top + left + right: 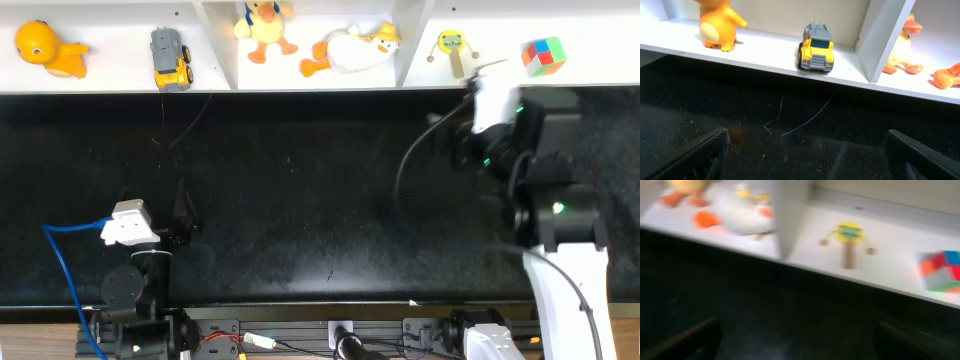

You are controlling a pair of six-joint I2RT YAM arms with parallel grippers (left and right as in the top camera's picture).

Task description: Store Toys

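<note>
White shelf point(110, 78) at the black mat's point(300, 200) far edge holds the yellow truck point(171, 57) and cube point(543, 55), while left gripper point(807, 150) and right gripper point(797, 337) hang over the mat, jaws spread.

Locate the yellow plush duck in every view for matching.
Top view: yellow plush duck in the shelf's middle compartment, upper centre.
Left wrist view: the duck across the divider from the toy truck.
Right wrist view: the duck, cropped at the edge, beside the white plush duck.
Shared landmark: the white duck's orange feet.
</note>
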